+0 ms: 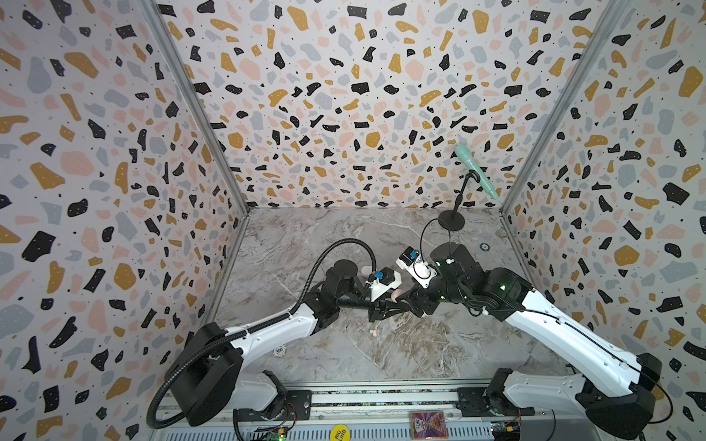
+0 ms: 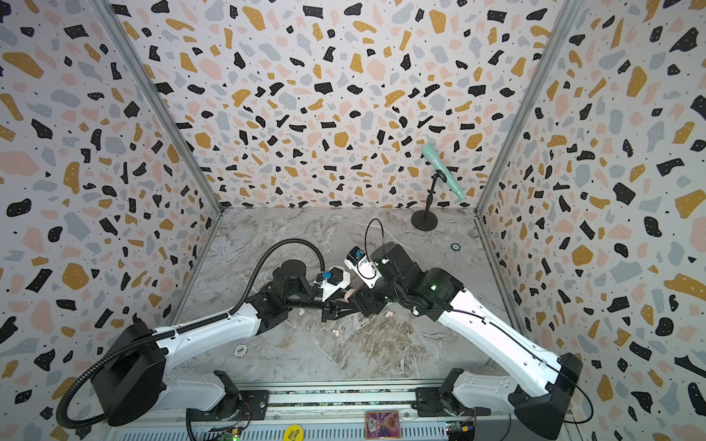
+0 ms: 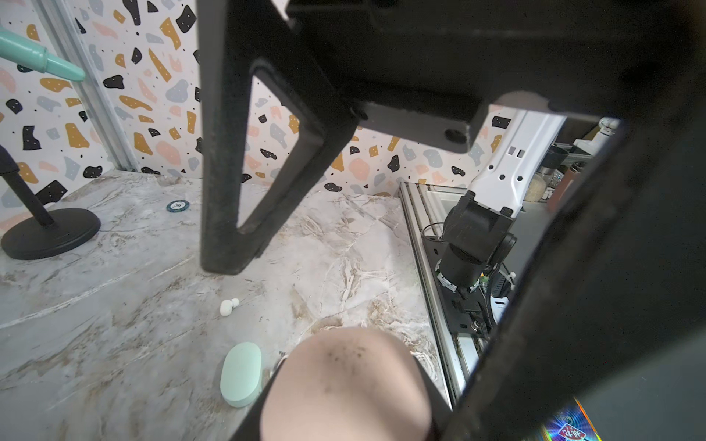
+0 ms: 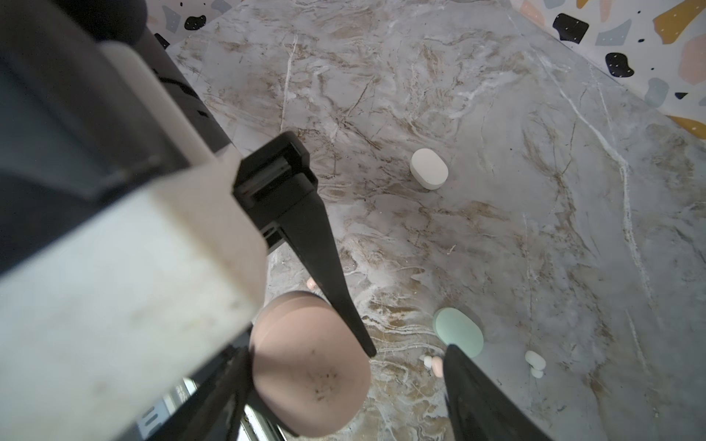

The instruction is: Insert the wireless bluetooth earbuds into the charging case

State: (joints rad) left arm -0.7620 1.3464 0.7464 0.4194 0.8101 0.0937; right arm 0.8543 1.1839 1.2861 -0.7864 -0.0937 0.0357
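A marbled tabletop (image 1: 401, 362) enclosed by terrazzo-patterned walls is shown from above. Two robot arms reach in from the near edge and meet close to the middle.

At the left, a poker chip (image 1: 279, 349) lies on the tabletop beside the left arm. The left gripper (image 3: 349, 366) is pressed together on a pink charging case (image 1: 399, 294), which is pinched between its fingers at the centre of the scene.

The right gripper (image 4: 344, 359) is spread wide, with one finger on either side of the same case. In the right wrist view a gap is visible between the case and one finger. Contact at the other finger cannot be told.

The earbuds are loose on the tabletop. In both top views a pink earbud (image 1: 374, 333) lies just in front of the two grippers. In the right wrist view a white earbud lies near a mint case (image 4: 458, 336), and a white case (image 4: 428, 168) sits well apart from them.

Toward the right, a second chip (image 1: 485, 246) lies near the wall. In the back right corner a mint microphone (image 1: 475, 172) is held tilted on a black stand (image 1: 451, 221).
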